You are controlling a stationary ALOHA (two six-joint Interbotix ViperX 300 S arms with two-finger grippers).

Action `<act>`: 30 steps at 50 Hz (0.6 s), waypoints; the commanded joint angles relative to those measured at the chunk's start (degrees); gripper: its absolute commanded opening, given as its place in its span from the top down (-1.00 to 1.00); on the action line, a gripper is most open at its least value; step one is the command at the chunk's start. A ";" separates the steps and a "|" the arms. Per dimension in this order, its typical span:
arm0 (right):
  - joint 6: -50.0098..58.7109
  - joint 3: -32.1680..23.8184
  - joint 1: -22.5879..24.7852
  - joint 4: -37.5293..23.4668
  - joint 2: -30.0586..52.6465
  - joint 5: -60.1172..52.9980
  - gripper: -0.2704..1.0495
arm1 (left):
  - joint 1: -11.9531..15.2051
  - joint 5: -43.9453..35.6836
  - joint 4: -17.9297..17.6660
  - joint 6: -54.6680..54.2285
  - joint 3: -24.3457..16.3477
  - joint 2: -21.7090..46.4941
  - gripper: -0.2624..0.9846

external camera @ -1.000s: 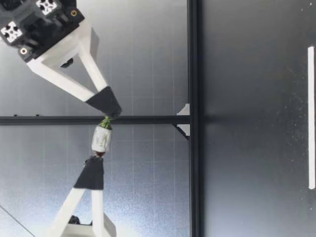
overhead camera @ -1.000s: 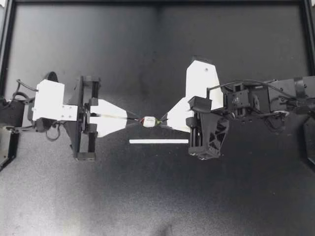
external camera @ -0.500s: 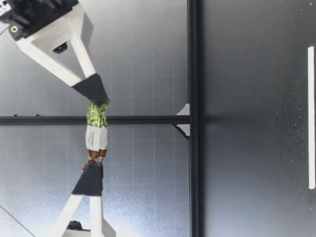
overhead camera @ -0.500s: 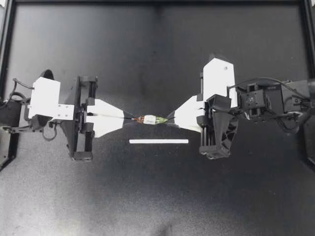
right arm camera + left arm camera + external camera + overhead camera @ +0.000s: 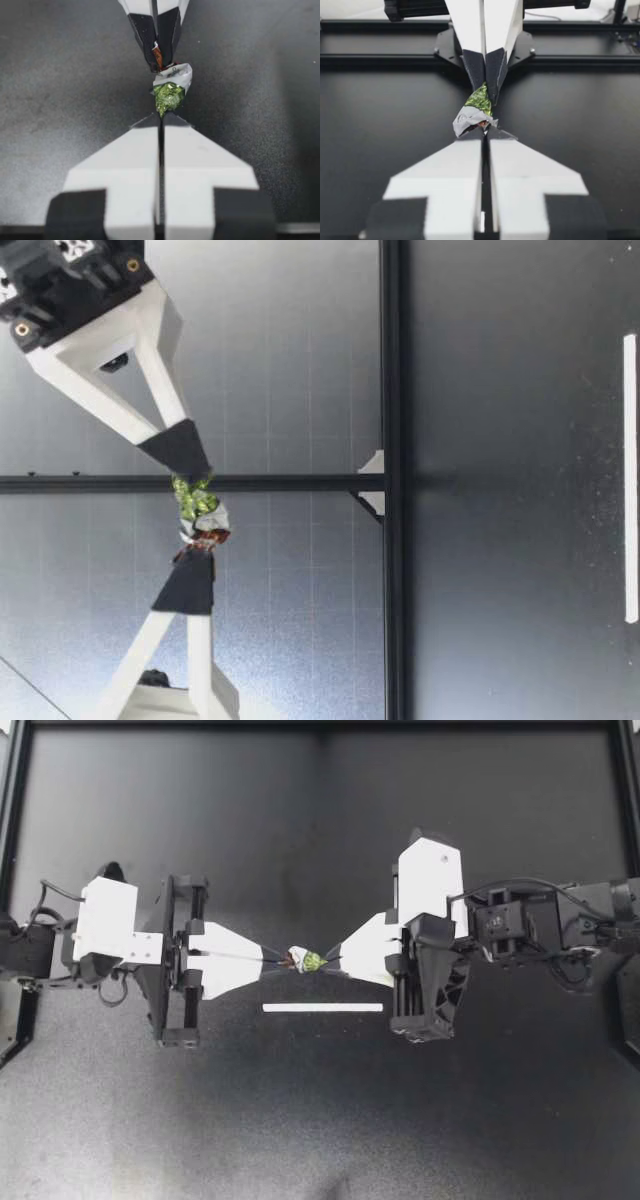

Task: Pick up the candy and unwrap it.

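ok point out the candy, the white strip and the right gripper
candy (image 5: 305, 961), top view, on its crumpled wrapper
white strip (image 5: 323, 1007), top view, at its middle
right gripper (image 5: 329, 962), top view, midway between its fingertips

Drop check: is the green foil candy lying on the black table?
No, the candy hangs clear of the table, pinched between left gripper and right gripper.

Robotics lab bench. The work surface was a matte black table top, fenced by black metal frame rails. A pale grey gridded backdrop panel stood behind it. A thin white strip marker lay flat on the table. Two black-jointed robot arms stood at opposite sides. They carried white plastic, black-tipped grippers: my left gripper and my right gripper.
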 commanded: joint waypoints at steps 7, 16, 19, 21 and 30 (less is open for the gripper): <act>1.23 2.29 -0.26 0.35 -3.52 -0.79 0.85 | 0.00 -1.41 -1.14 0.00 1.76 -3.69 0.87; 2.20 3.25 -0.26 0.26 -3.87 -1.49 0.85 | -0.09 -1.58 -1.85 -0.09 1.93 -4.13 0.87; 2.20 2.99 -0.26 0.35 -3.52 -1.85 0.85 | -0.09 -1.58 -2.11 -0.26 1.67 -3.87 0.87; 2.20 2.81 -0.26 0.35 -3.25 -2.37 0.85 | -0.09 -1.58 -2.20 -0.44 1.32 -3.43 0.87; 2.11 1.14 -0.26 0.26 -1.32 -5.10 0.84 | -0.09 -1.58 -2.20 -1.93 -0.62 -1.49 0.87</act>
